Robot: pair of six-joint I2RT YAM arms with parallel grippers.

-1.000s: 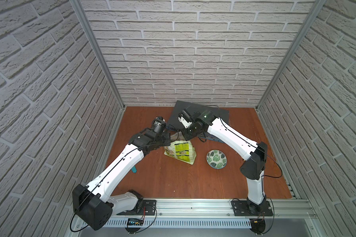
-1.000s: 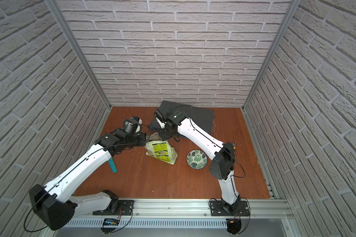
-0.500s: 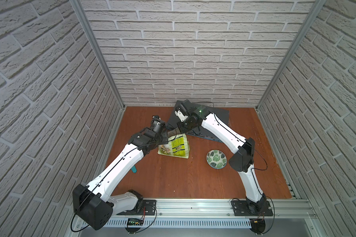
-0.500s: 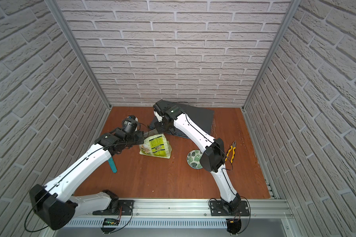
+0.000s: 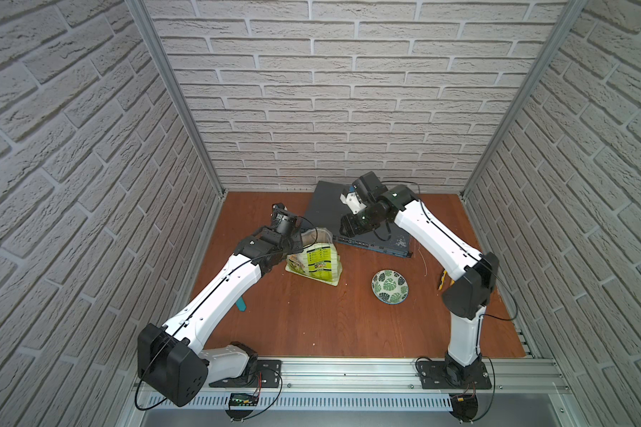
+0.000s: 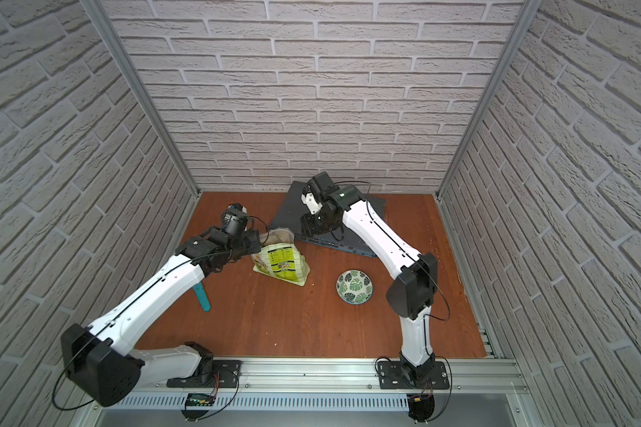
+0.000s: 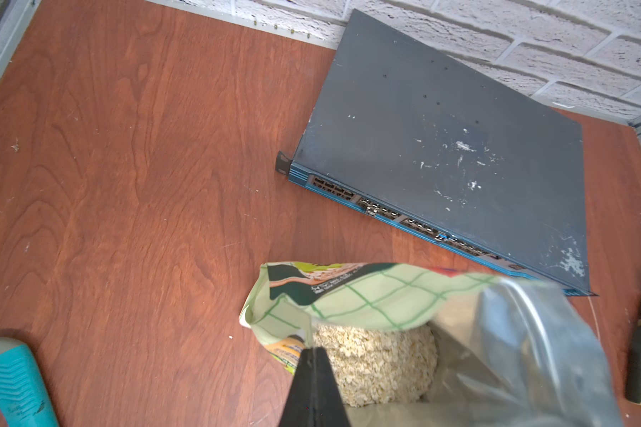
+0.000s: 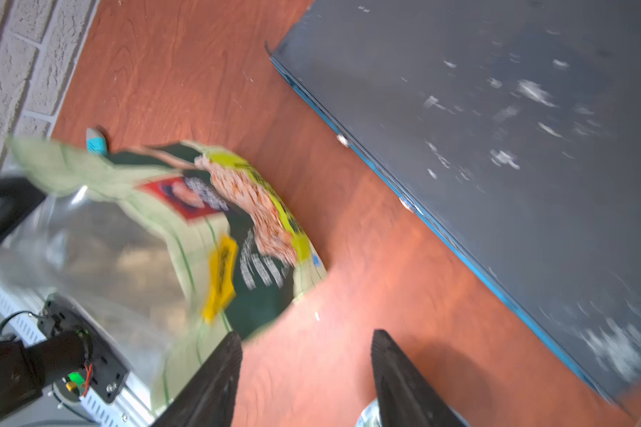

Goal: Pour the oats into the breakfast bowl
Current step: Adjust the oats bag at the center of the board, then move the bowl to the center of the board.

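On the tabletop [image 5: 311, 325] my left hand [image 7: 313, 349] is closed tight on the rim of the open pouch [image 5: 317, 258], oats [image 7: 378, 366] lying inside. My right hand [image 8: 307, 334] gapes near the pouch, holding nothing. The bowl [image 5: 390, 286] stands well apart, toward my right arm.

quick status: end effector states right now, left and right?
Left end effector: shut on the oat pouch, pinching its open rim.
Right end effector: open, holding nothing.
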